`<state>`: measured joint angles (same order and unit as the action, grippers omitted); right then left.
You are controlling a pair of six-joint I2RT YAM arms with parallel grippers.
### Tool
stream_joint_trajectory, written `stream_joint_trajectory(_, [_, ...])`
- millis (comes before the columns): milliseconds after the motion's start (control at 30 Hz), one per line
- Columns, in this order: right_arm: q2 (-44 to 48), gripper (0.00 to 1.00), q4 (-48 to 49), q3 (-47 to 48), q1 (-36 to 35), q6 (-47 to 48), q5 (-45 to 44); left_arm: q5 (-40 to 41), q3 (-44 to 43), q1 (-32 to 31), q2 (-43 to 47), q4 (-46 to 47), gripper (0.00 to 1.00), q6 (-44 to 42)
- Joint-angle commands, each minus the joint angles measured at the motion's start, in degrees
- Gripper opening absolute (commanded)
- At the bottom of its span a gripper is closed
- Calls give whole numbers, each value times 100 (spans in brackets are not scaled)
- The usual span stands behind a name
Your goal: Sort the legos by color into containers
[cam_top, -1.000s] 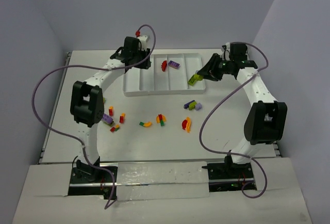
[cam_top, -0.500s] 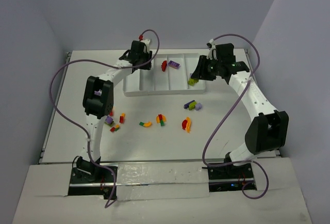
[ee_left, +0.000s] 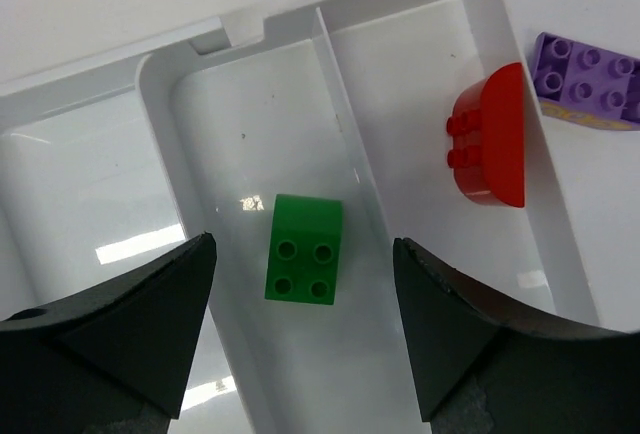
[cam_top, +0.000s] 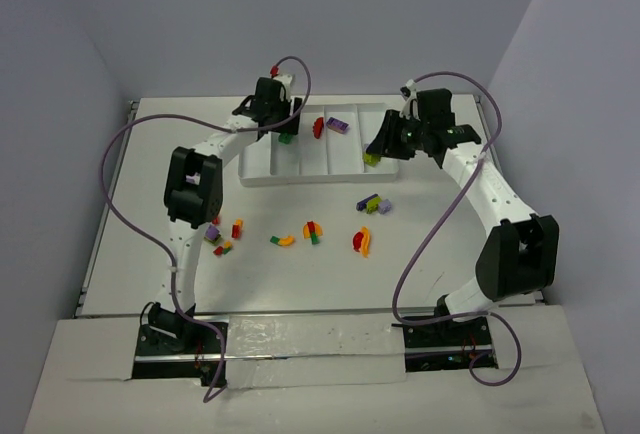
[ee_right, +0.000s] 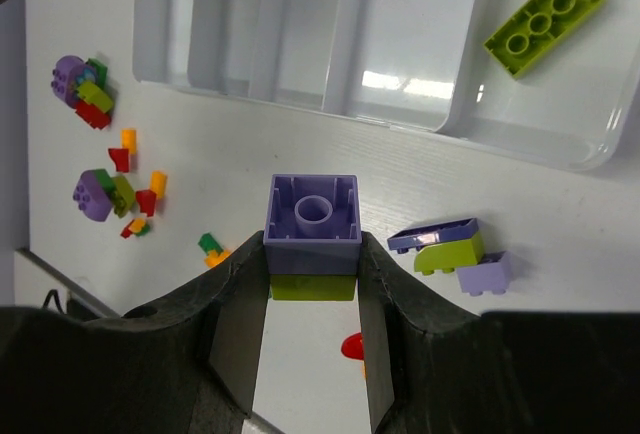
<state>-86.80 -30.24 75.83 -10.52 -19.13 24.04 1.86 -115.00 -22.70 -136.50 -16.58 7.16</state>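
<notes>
White tray: one green brick, one red brick.

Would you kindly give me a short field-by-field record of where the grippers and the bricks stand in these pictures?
Left gripper: open, above green brick lying in tray
Right gripper: shut on purple-lime stack, near tray's right end
Other tray contents: red brick, purple brick, lime plate, each in its own compartment
Table: loose bricks, unsorted
</notes>
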Motion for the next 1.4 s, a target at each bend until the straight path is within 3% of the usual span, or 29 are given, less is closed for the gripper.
stream_joint_trajectory(0, [36, 0, 392, 76, -46, -746, 124, -903, 176, 114, 859, 2, 82, 127])
stream_joint_trajectory(133, [-93, 0, 607, 6, -46, -1818, 40, -2658, 1667, 94, 2329, 614, 83, 355])
stream_joint_trajectory(300, [-433, 0, 633, 11, -64, -3034, 277, -3738, 2780, -213, 3708, 902, 84, 796])
stream_joint_trajectory(500, [-440, 0, 910, -268, -138, -3703, 534, -3644, 3436, -661, 4197, 985, 91, 1191])
stream_joint_trajectory(800, [-232, 0, 1311, -508, -239, -4028, 972, -3173, 3018, -1300, 3754, 867, 96, 1129])
stream_joint_trajectory(1033, [-232, 0, 1494, -592, -271, -4160, 1238, -2919, 2880, -1492, 3599, 799, 93, 1024])
stream_joint_trajectory(1367, [-143, 0, 1634, -691, -417, -4212, 1420, -2521, 2737, -1527, 3366, 717, 81, 945])
